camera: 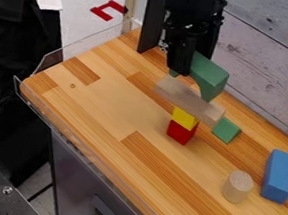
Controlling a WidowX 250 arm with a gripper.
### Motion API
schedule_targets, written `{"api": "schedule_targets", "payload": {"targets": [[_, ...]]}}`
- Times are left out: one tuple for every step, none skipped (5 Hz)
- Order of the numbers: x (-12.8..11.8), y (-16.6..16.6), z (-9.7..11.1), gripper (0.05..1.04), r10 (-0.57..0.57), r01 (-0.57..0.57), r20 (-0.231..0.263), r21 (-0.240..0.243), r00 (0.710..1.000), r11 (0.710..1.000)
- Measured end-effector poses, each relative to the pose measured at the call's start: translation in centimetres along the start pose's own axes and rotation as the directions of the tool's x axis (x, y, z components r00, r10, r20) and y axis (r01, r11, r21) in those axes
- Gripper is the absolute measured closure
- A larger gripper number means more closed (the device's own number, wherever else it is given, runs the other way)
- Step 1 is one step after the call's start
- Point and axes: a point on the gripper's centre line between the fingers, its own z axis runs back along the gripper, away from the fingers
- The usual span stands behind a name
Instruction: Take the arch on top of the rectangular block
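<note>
Upper left: red bracket-shaped piece [108, 10], beyond the far-left edge of the wooden surface [107, 99]. Along the left edges of the surface: clear edging [81, 45], upright.

Upper centre: pincer [183, 69], pointing down, pinching the green arch [209, 74] toward its left end. Near side of the arch partly covered by the pincer. Directly below: stack, in order from the base, of red block [181, 133], yellow block [185, 118] and plain wooden rectangular block [189, 101], laid lengthwise across the top, with both ends overhanging. Position of the arch: at the top of the rectangular block, legs downward; exact contact impossible to confirm.

Right of the stack: small green block [225, 130], on the surface, near the overhanging right end. Farther right and nearer the camera: plain wooden cylinder [237, 187], upright. Far right: blue block [278, 176], just beside the cylinder, apart from it.
</note>
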Motion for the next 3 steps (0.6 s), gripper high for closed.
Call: {"api": "schedule_targets", "payload": {"targets": [[0.04,0.06,-0.40,0.511,0.044,-0.044,0.000,0.014,0.999,0.999],[0.26,0.32,-0.78,0.511,0.099,-0.099,0.014,0.029,0.995,0.995],[0.21,0.44,-1.29,0.511,0.132,-0.132,0.012,0.034,0.991,0.991]]}}
